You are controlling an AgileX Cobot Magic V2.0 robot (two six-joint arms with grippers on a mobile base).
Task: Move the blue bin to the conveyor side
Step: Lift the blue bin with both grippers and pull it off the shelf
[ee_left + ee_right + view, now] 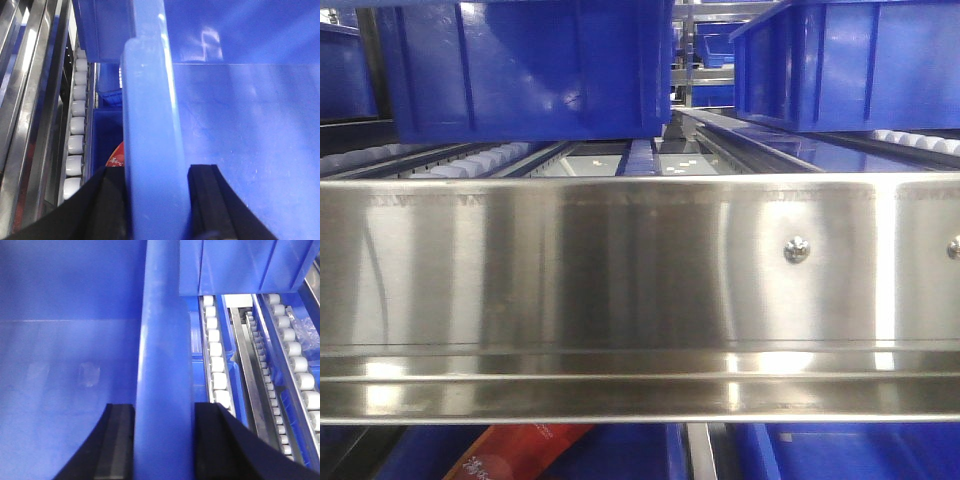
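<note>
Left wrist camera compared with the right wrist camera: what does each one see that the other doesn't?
Only the left wrist view shows a red packet low beside the rim. Only the right wrist view shows a pale scuff on the inner wall and several rows of rollers. Both show white rollers and a black hand, the left hand or the right hand, closed over the rim of the blue bin.

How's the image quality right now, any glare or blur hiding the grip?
Front view: bright glare streaks on the steel rail, which fills most of the frame. Left wrist view: the blue bin rim is soft, too close. Right wrist view: rim equally soft; white rollers sharp.
</note>
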